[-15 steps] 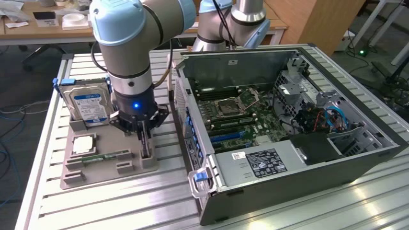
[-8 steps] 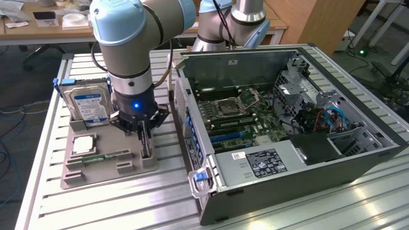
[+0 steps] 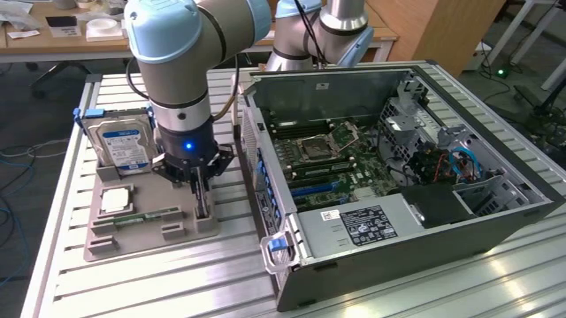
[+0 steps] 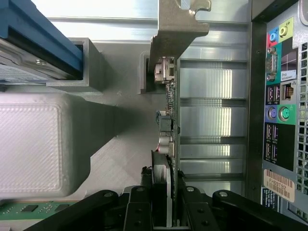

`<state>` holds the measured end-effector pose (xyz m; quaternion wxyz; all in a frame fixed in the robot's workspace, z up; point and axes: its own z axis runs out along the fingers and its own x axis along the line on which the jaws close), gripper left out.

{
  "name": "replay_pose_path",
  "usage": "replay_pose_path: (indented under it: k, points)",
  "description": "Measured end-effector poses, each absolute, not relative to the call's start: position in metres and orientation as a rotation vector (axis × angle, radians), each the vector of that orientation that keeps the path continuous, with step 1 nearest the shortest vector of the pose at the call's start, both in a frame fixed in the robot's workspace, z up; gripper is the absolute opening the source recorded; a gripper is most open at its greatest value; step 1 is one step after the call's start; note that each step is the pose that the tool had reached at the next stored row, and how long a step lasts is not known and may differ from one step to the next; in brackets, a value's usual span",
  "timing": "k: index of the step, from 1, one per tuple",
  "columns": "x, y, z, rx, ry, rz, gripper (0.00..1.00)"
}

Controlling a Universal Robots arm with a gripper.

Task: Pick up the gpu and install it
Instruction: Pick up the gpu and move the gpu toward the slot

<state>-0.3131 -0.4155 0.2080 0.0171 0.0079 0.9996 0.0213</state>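
The black gripper (image 3: 201, 193) looks pinched on the top edge of the thin green circuit-board gpu (image 4: 174, 120) — it's standing edge-up in the grey plastic tray (image 3: 150, 240), long axis 12-to-6 in the exterior view, open computer case (image 3: 442, 240) at 3 o'clock.

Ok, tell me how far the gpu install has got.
Nothing is installed yet. The gripper is down over the gpu, which stands on edge in the grey holder beside the computer case. Lifting it out and seating it in the case are left.
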Motion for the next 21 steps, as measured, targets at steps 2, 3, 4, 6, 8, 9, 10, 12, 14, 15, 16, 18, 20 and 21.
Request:
replay_pose_path:
  k: [2, 3, 4, 6, 8, 9, 10, 12, 14, 15, 16, 18, 20, 21]
  points:
    - [-0.313, -0.415, 0.208, 0.025, 3.107, 0.066, 0.27]
    - [-0.313, -0.415, 0.208, 0.025, 3.107, 0.066, 0.27]
    - [-0.313, -0.415, 0.208, 0.025, 3.107, 0.067, 0.27]
    - [-0.313, -0.415, 0.209, 0.025, 3.106, 0.073, 0.27]
    - [-0.313, -0.415, 0.213, 0.025, 3.106, 0.076, 0.27]
    - [-0.313, -0.415, 0.216, 0.025, 3.106, 0.077, 0.27]
    - [-0.313, -0.415, 0.219, 0.025, 3.106, 0.077, 0.27]
    - [-0.313, -0.415, 0.227, 0.025, 3.106, 0.079, 0.27]
    - [-0.313, -0.415, 0.234, 0.025, 3.106, 0.082, 0.27]
    - [-0.313, -0.415, 0.238, 0.025, 3.106, 0.083, 0.27]
    - [-0.313, -0.415, 0.243, 0.025, 3.106, 0.084, 0.27]
    - [-0.313, -0.415, 0.252, 0.025, 3.106, 0.084, 0.27]
    - [-0.313, -0.415, 0.261, 0.025, 3.106, 0.084, 0.27]
    - [-0.313, -0.415, 0.266, 0.025, 3.106, 0.084, 0.27]
